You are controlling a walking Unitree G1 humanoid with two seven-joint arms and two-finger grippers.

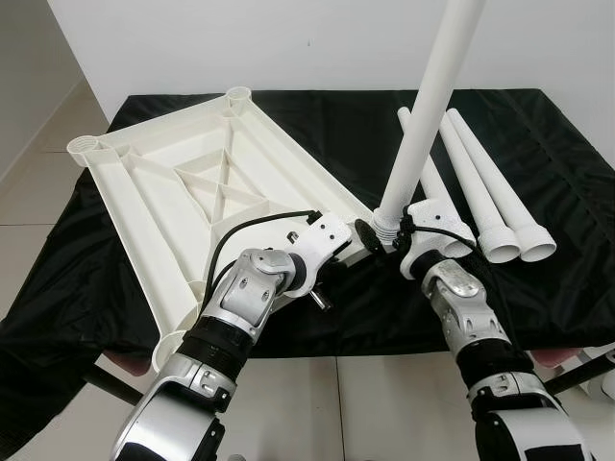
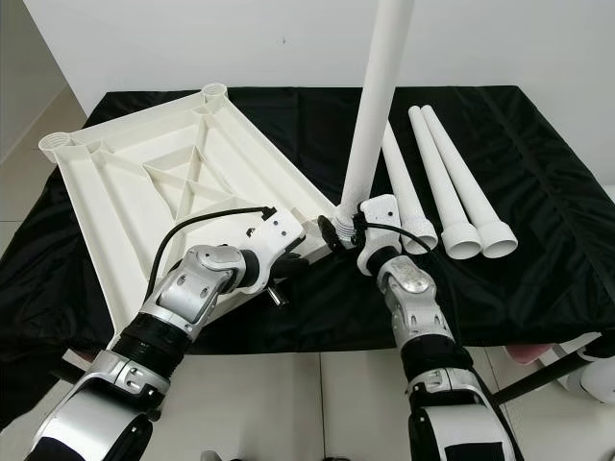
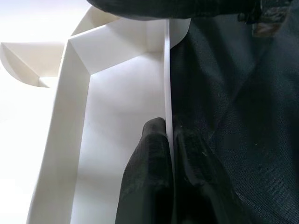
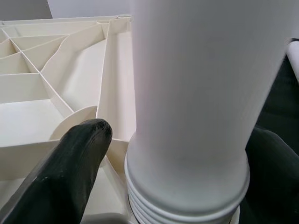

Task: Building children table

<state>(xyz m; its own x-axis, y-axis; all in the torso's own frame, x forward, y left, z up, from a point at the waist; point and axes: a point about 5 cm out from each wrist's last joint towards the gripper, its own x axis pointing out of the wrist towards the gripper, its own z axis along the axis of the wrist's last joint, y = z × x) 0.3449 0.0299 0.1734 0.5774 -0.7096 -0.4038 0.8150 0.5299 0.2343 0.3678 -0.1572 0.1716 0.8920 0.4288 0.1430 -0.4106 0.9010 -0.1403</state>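
Observation:
A white tabletop (image 1: 192,182) lies upside down on the black cloth, ribs facing up. My right gripper (image 1: 384,230) is open around a white leg (image 1: 428,106), which stands upright at the tabletop's near right corner. In the right wrist view the leg (image 4: 196,93) stands between my black fingers (image 4: 70,158), its threaded end at the corner socket with threads showing. My left gripper (image 3: 170,158) is shut on the tabletop's thin rim wall (image 3: 167,70) close to that corner.
Three more white legs (image 1: 480,182) lie side by side on the cloth to the right, wide ends toward me. The table's front edge (image 1: 384,351) is just below my arms, with tiled floor beyond. A wall stands behind the table.

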